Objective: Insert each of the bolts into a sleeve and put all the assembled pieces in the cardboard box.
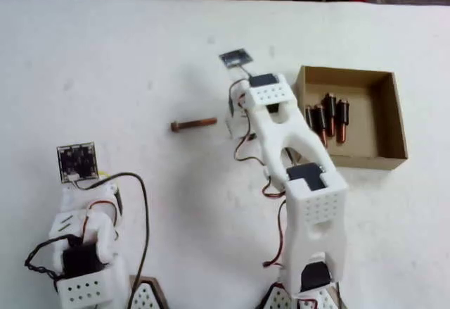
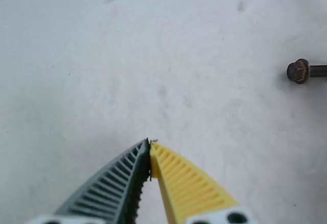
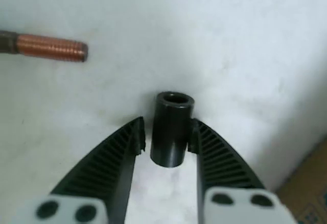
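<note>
Well, you've got several assembled pieces (image 1: 328, 117) in the cardboard box (image 1: 394, 122), one bolt (image 1: 193, 124) loose on the table (image 1: 105, 55), your right gripper (image 3: 167, 128) parted astride the upright sleeve (image 3: 172, 137), and your left gripper (image 2: 149, 150) clenched empty.

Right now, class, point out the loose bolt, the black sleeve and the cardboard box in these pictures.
bolt (image 1: 193, 124): high view, middle of its shaft.
sleeve (image 3: 171, 129): right wrist view, its side wall.
cardboard box (image 1: 369, 161): high view, the wall nearest the arm bases.
</note>
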`<state>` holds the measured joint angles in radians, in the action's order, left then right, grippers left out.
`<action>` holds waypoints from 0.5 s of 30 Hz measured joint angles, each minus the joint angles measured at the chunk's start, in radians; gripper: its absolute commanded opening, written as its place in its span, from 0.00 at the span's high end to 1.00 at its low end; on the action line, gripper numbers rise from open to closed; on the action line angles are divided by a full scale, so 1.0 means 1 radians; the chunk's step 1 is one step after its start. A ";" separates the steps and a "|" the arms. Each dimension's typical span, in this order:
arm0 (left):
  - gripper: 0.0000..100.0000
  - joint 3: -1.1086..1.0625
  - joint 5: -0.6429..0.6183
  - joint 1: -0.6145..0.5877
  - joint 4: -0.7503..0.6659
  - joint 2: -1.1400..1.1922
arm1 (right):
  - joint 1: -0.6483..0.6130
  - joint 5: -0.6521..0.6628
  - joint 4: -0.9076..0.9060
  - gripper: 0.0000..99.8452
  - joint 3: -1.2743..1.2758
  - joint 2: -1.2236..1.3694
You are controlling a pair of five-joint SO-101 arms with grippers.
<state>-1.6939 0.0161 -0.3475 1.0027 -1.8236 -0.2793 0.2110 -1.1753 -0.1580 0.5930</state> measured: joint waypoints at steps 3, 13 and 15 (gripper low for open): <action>0.98 0.000 0.000 0.000 0.000 0.000 | -0.006 0.058 0.000 0.91 0.000 0.000; 0.98 0.000 0.000 0.000 0.000 0.000 | 0.006 0.086 0.000 0.94 -0.005 0.002; 0.98 0.000 0.000 0.000 0.000 0.000 | 0.006 0.087 0.000 0.94 -0.017 0.003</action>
<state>-1.6939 0.0161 -0.3475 1.0027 -1.8236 -0.2731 0.2984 -1.1753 -0.1749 0.5961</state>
